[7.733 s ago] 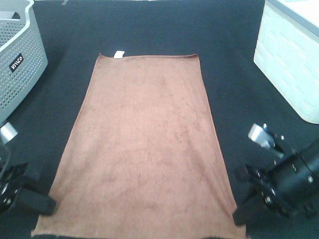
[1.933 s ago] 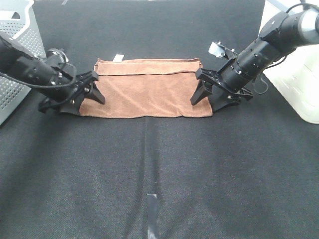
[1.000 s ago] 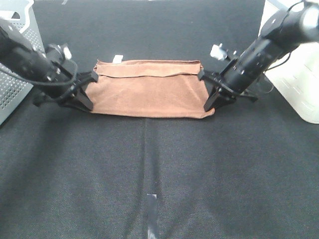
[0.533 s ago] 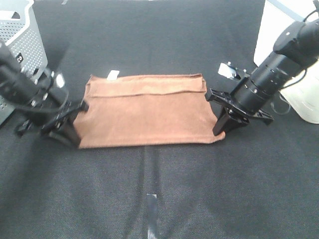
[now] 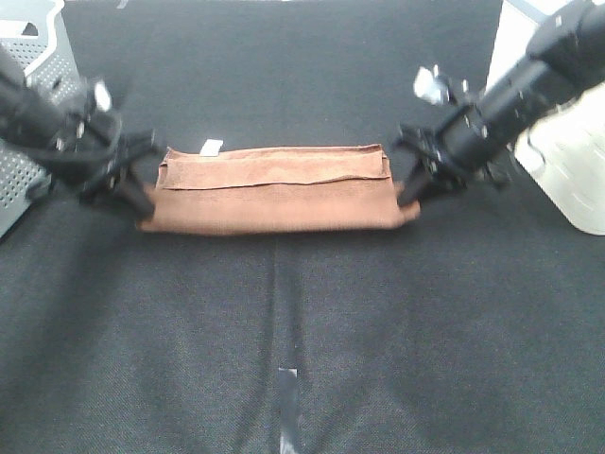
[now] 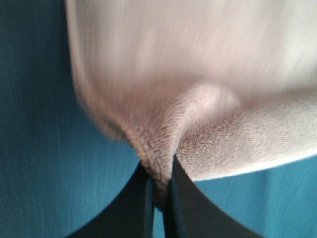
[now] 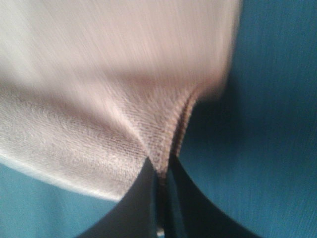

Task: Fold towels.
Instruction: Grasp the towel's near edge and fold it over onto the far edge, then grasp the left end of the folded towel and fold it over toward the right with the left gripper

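The reddish-brown rectangular microfibre towel (image 5: 274, 194) lies across the black fabric tabletop (image 5: 397, 322) as a narrow strip, folded lengthwise, with the left gripper (image 5: 142, 208) and right gripper (image 5: 407, 198) clamped on its near corners, so shorter crosswise folds probably remain.

A black, felt-like tabletop (image 5: 284, 322) carries a reddish-brown microfibre towel (image 5: 274, 194), folded into a long narrow band running left to right across its middle, with a small white tag (image 5: 211, 147) on the towel's far edge, left of centre. A grey perforated plastic basket (image 5: 47, 47) stands far left and a white bin (image 5: 567, 180) far right. A short grey tape strip (image 5: 288, 407) lies at the near centre.
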Controlling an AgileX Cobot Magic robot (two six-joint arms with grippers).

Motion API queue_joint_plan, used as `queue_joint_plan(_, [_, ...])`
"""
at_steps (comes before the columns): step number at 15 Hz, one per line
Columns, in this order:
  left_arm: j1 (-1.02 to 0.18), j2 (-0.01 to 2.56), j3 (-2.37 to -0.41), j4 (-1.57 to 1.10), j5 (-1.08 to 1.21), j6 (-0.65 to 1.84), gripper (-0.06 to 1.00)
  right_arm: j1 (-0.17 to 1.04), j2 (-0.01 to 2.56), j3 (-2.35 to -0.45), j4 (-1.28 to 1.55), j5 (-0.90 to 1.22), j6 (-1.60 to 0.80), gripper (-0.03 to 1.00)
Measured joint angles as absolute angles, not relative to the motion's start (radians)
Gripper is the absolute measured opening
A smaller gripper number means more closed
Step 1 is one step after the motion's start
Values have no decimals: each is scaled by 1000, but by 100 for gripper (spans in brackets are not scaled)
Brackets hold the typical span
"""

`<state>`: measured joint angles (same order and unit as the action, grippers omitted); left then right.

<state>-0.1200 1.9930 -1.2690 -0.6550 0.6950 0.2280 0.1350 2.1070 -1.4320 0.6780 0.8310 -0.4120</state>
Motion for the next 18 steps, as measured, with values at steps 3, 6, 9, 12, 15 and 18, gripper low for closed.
queue_joint_plan(3, [-120, 2008, -1352, -655, 676, 223, 3, 135, 2154, -1549, 671, 836, -407, 0])
queue_joint_plan(6, [-120, 2104, -1531, -646, 662, 221, 3, 135, 2284, -1824, 593, 896, -322, 0])
queue_joint_plan(9, [-120, 2210, -1654, -637, 625, 212, 3, 135, 2404, -2000, 561, 919, -282, 0])
queue_joint_plan(12, [-113, 2278, -1702, -631, 593, 178, 3, 135, 2482, -2089, 560, 919, -279, 0])
queue_joint_plan(15, [-113, 2303, -1708, -633, 572, 176, 4, 135, 2495, -2095, 559, 913, -279, 0])
queue_joint_plan(18, [-113, 2307, -1736, -633, 575, 176, 40, 135, 2495, -2095, 559, 923, -278, 44])
